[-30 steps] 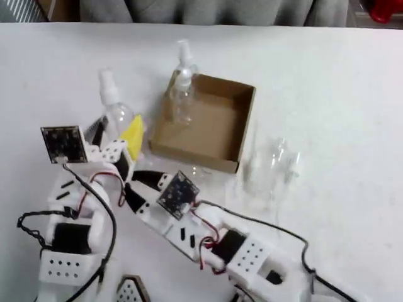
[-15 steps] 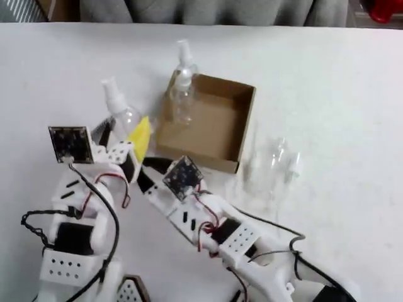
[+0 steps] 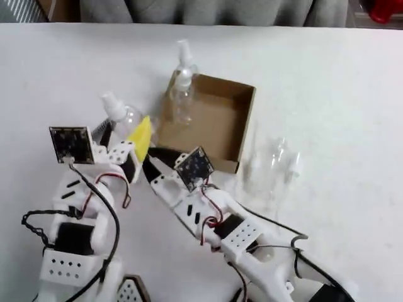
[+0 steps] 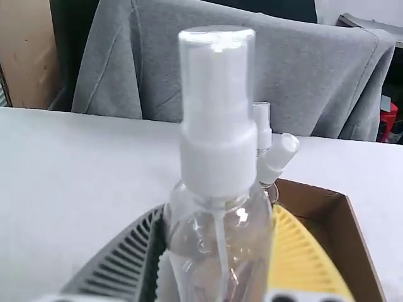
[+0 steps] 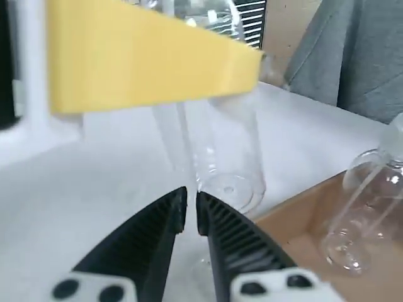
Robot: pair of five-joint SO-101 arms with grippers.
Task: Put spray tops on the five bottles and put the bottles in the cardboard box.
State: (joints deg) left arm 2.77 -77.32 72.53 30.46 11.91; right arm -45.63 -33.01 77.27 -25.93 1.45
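Clear plastic bottle (image 4: 217, 189), spray top fitted and near upright, is clamped in the left gripper (image 3: 123, 129) just beside the cardboard box (image 3: 217, 135), off its left wall in the high view. The right gripper (image 5: 191, 211) sits near the held bottle's base, jaws almost together and empty. Count: two capped bottles (image 3: 181, 94) standing in the box; apparently two loose bottles (image 3: 271, 167), blurred, on the table (image 3: 327, 75) beyond its right wall.

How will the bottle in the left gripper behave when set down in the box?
The held bottle looks clear and empty, so probably light. Tall, narrow, with the spray top up high, it may tip if released tilted; a second bottle in the cardboard box already seems to lean. Its smooth wall could slip.
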